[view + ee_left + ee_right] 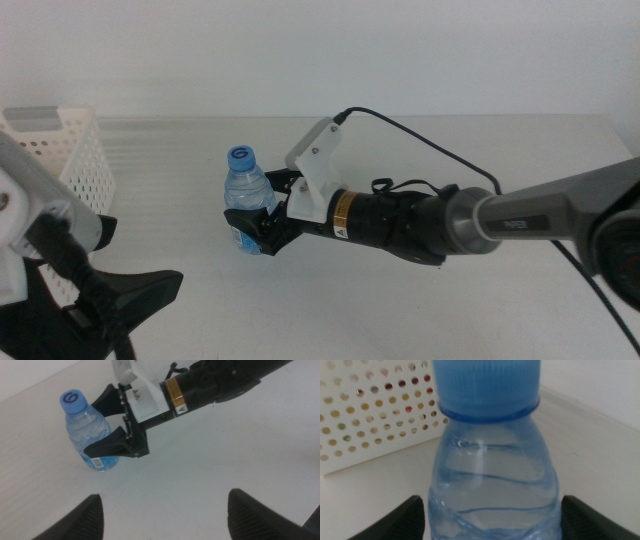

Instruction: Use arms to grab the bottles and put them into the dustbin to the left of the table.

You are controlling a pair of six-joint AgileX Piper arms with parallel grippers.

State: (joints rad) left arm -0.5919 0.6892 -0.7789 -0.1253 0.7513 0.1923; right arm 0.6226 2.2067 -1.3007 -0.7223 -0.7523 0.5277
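Small clear water bottle (246, 195) with blue cap and blue label stands upright on the off-white table (420, 300), near its middle. Right tool (258, 214) reaches in from the right, its dark jaws on either side of the bottle's lower body; contact can't be told. White perforated dustbin (62, 160) sits at the table's left edge, well apart from the bottle. Left tool (162, 515) hangs high near the front-left, jaws spread.

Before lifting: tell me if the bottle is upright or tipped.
Upright: the bottle stands on the table, cap up, between the right gripper jaws.
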